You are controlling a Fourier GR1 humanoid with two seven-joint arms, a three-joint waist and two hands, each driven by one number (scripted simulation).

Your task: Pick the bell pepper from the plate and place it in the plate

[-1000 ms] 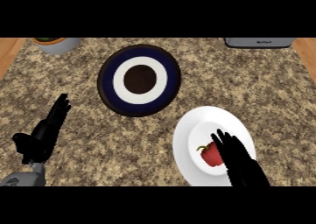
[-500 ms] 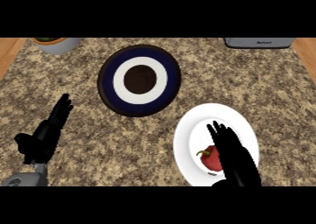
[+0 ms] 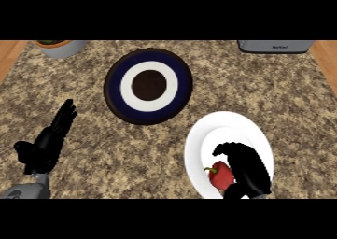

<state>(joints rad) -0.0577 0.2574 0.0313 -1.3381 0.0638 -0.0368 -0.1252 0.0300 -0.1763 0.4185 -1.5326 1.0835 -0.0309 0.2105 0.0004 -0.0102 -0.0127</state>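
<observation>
Right hand (image 3: 245,169), flat-fingered a moment ago, now curls round the bell pepper (image 3: 221,177) at its left, over the white plate (image 3: 214,127); left hand (image 3: 48,144) rests open.

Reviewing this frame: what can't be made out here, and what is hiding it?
Head view only.
bell pepper: right side hidden under the curled right hand.
white plate: lower rim cut off by the view's bottom edge.
grey appliance, top right: mostly cut off by the top edge; label too small to read.
grey pot, top left: cut off by the top edge; contents unclear.
</observation>
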